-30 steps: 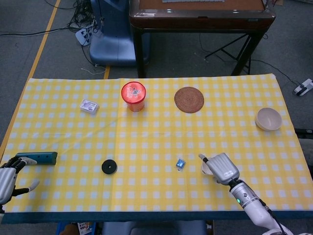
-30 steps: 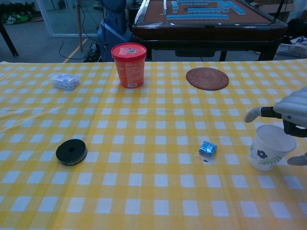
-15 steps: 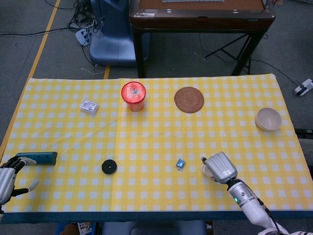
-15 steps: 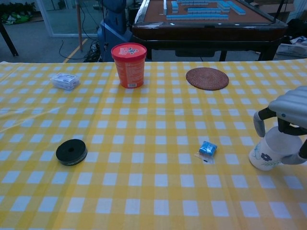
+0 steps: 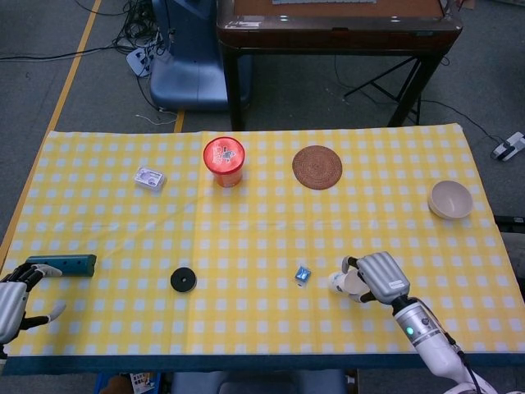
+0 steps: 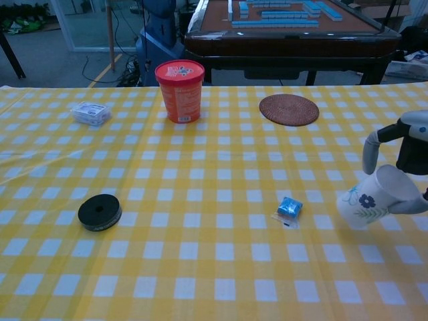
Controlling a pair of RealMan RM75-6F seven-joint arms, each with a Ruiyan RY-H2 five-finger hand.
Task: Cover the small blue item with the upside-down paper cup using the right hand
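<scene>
The small blue item lies on the yellow checked cloth near the front, in a clear wrapper. Just right of it my right hand grips the white paper cup, which has a flower print. The cup is lifted and tipped on its side, its base end towards the blue item. A short gap separates cup and item. My left hand rests at the front left corner with fingers apart, holding nothing; only the head view shows it.
A black disc sits front left. At the back stand a red tub, a brown round mat and a small clear packet. A beige bowl is far right, a dark bar far left.
My right hand closed around the upright cup, then lifted it and tipped it sideways away from the blue item. The left hand and other objects stayed put.
</scene>
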